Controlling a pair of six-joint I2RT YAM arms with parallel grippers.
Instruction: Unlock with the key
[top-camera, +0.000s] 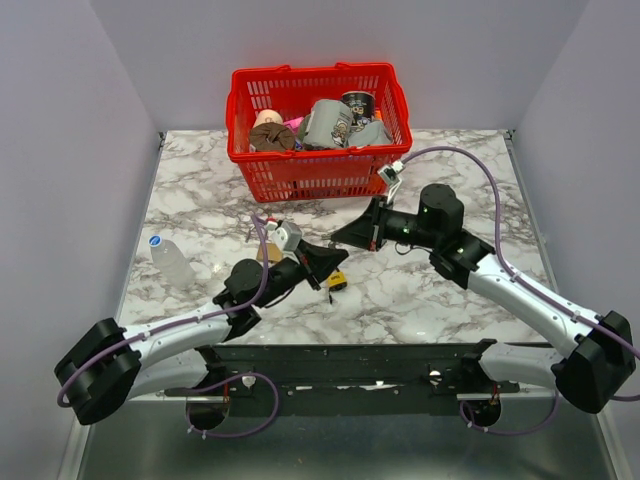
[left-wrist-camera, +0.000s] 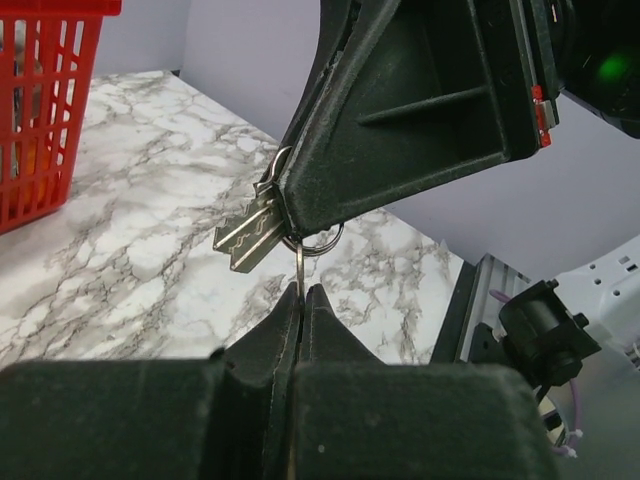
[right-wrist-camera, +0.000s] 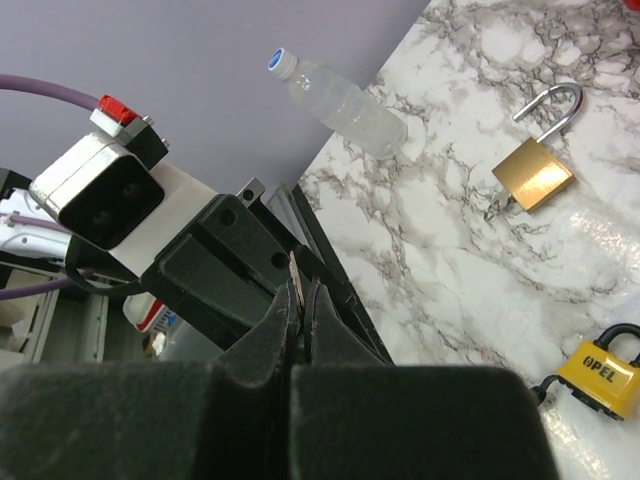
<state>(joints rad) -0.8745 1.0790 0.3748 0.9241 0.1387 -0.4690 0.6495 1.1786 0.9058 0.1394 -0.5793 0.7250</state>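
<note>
Both grippers meet above the table's middle on a small bunch of grey keys. In the left wrist view two keys (left-wrist-camera: 248, 236) stick out from the tip of the right gripper (left-wrist-camera: 287, 207), with their ring (left-wrist-camera: 322, 243) below. My left gripper (left-wrist-camera: 303, 291) is shut on a thin metal strip (left-wrist-camera: 299, 268) hanging from that ring, a key seen edge-on as far as I can tell. My right gripper (right-wrist-camera: 303, 285) is shut on a thin key blade (right-wrist-camera: 293, 266). The yellow-and-black padlock (right-wrist-camera: 600, 372) lies on the marble, shackle closed, just below the left gripper (top-camera: 328, 262) and right gripper (top-camera: 341, 240).
A brass padlock (right-wrist-camera: 533, 172) with its shackle open lies left of the grippers. A clear water bottle (top-camera: 170, 261) lies near the table's left edge. A red basket (top-camera: 318, 175) with several items stands at the back. A black rail (top-camera: 340, 365) runs along the near edge.
</note>
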